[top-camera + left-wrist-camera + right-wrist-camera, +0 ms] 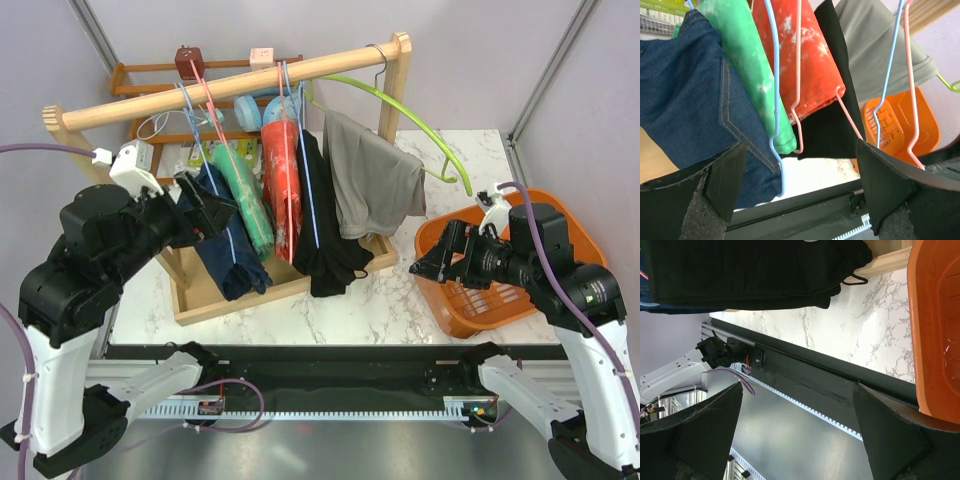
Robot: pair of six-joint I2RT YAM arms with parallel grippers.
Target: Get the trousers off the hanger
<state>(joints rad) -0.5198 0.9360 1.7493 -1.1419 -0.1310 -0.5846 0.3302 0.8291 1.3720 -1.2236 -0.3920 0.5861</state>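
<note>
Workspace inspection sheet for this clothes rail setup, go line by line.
Surface: white marble table, with a wooden rack standing on it.
Job's things: navy denim trousers and mint-green trousers, both folded over wire hangers on the wooden rail.
Clutter: red garment, black garment and grey garment on the same rail; orange basket at the right.
Grippers: left gripper open, up at the denim; right gripper open, empty, beside the basket.
Cables: purple cables along both arms.
Surroundings: plain grey walls.
</note>
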